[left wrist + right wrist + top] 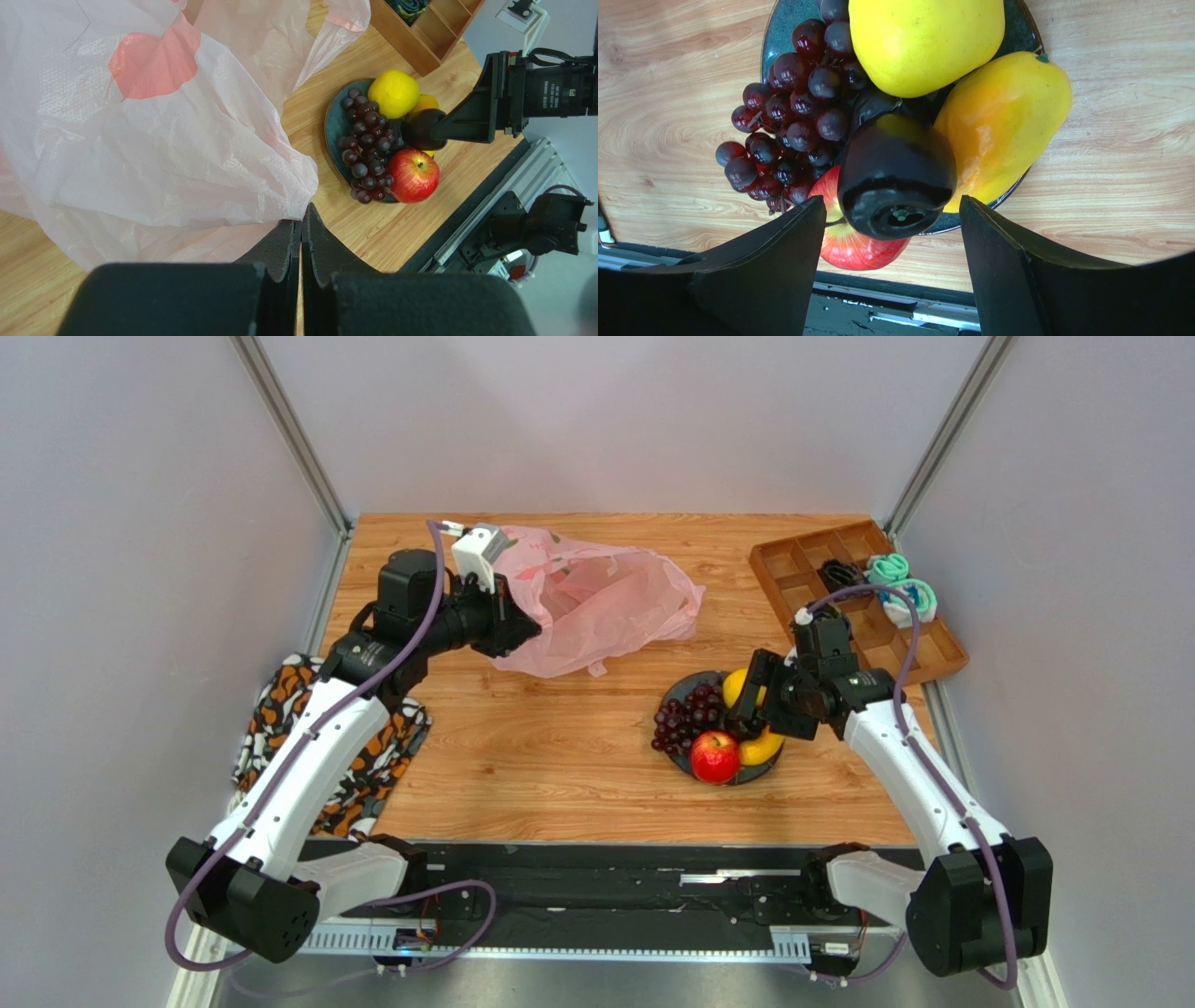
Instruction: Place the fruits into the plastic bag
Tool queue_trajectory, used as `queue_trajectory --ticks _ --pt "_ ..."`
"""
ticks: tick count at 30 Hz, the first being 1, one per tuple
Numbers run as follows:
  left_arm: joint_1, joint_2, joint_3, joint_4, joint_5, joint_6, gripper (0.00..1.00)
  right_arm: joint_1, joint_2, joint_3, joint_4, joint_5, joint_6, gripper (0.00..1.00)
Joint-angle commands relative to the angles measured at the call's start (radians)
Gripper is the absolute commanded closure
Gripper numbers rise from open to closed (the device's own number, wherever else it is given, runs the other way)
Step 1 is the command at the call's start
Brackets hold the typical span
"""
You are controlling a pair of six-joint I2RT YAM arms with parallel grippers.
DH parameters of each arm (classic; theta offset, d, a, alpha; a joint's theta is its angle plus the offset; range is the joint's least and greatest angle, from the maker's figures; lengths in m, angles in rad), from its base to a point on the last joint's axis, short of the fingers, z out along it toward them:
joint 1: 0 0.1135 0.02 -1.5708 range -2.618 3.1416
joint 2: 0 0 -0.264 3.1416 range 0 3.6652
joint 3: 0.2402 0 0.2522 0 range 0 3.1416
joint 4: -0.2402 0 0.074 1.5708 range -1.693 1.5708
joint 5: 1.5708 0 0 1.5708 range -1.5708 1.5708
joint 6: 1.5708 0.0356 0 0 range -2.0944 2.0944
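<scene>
On the desk (pixel 561 756), the pink bag (pixel 603 609) lies at the back middle, its edge pinched in the closed left hand (pixel 303 218), while the wide right hand (pixel 891 206) straddles the plate's (pixel 774 35) dark plum (pixel 896 168), which it must next close on.

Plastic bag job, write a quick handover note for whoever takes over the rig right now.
Left gripper shut on the plastic bag edge.
Right gripper open, straddling the dark plum on the plate, not yet gripping.
Red apple, grapes, yellow citrus and yellow-orange fruit also on the plate.
Done: nothing visibly bagged. Left: all five fruits.
</scene>
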Motion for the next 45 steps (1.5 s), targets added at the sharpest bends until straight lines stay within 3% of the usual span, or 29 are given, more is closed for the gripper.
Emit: queue_trajectory --ticks 1,13,24,28,30,37,45 --pt "0.004 -0.002 0.0 0.029 0.018 -0.008 1.0 -0.007 0.014 -0.003 0.055 0.008 0.01 0.27" --pt "0.004 -0.013 -0.003 0.031 0.005 -0.003 1.0 -0.013 0.051 -0.008 0.074 0.014 0.016 0.31" --pt "0.005 -0.014 -0.002 0.031 0.012 -0.006 1.0 -0.013 -0.004 0.032 0.031 0.021 0.013 0.55" --pt "0.004 -0.023 -0.002 0.034 0.026 -0.005 1.0 -0.009 -0.09 0.089 0.026 -0.002 0.001 0.67" --pt "0.004 -0.028 -0.003 0.04 0.041 -0.005 1.0 0.0 -0.127 0.113 0.061 -0.013 0.002 0.67" --pt "0.004 -0.083 -0.026 0.107 0.167 -0.006 1.0 0.173 -0.14 0.223 0.277 0.019 0.048 0.71" --pt "0.004 -0.141 -0.063 0.205 0.294 -0.02 1.0 0.43 0.216 0.392 0.561 0.106 0.053 0.72"
